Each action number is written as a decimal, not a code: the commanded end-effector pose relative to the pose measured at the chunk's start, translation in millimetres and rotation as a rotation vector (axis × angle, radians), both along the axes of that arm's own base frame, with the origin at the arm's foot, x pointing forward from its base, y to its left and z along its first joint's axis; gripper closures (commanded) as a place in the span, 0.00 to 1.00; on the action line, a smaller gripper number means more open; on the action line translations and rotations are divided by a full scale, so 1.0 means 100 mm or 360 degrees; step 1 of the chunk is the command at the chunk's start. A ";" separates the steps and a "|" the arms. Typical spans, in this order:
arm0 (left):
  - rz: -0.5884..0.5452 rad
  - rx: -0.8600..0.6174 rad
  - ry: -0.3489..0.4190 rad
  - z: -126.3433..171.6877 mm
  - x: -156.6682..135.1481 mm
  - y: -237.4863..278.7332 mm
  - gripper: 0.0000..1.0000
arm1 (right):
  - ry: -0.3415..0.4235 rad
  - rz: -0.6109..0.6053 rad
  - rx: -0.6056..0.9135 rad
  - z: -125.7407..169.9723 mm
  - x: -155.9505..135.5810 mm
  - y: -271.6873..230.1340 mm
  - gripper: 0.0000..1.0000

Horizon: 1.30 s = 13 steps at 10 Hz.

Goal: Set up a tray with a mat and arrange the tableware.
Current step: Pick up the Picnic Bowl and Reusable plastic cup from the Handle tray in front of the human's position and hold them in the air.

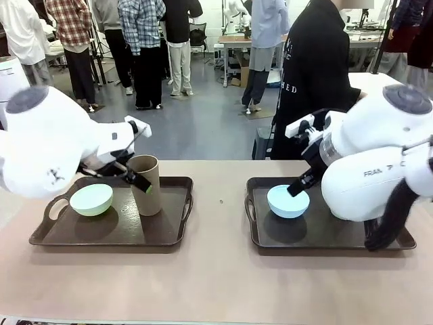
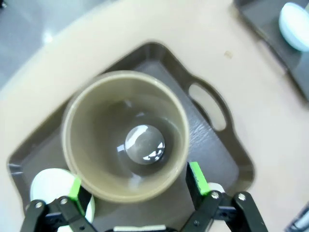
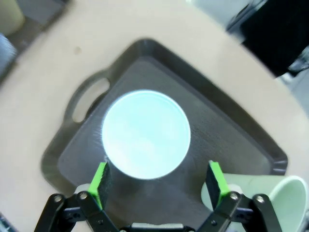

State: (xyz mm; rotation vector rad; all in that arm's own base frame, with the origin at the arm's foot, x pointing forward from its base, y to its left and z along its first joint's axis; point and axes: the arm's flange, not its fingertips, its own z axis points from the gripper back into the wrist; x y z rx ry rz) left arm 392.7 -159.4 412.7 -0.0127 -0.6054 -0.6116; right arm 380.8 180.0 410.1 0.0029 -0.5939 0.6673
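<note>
Bench (image 1: 216, 284): beige; two dark handled trays are set on it side by side, apart from each other.
Left tray (image 1: 135, 229): a mint bowl (image 1: 91, 199) is carried in its left part, and a tan tumbler (image 1: 145, 184) stands upright beside the bowl, toward the far rim.
Left jaws: released and spread wide. From the left wrist a green pad (image 2: 195, 176) is seen to each side of the tan tumbler, whose open mouth is looked down into. Nothing is gripped.
Right tray (image 1: 318, 231): a blue bowl (image 1: 288, 201) is set in its left part, near the handle.
Right jaws: released and spread wide over the blue bowl, with one pad to each side of it and clear of it.
Green tumbler (image 3: 285, 200): seen from the right wrist near the right tray's rim, just beside one pad. Whether it stands upright or is tipped cannot be told.
Person (image 1: 314, 74): dressed in black, seen at the far side of the bench, behind the right tray.
</note>
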 end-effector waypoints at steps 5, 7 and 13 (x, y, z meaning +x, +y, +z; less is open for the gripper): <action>0.0254 0.0241 0.0594 0.68 -1.52 0.67 0.00 | 0.0697 -0.0434 -0.0304 -0.13 -1.82 -0.87 0.00; 0.0174 0.0179 0.0206 1.11 -1.02 0.32 0.00 | 0.0271 -0.0140 -0.0148 0.89 -1.01 -0.06 0.00; 0.0246 -0.0700 0.0731 1.22 -0.82 1.19 0.00 | 0.0649 -0.0279 0.1397 1.05 -0.92 -1.84 0.00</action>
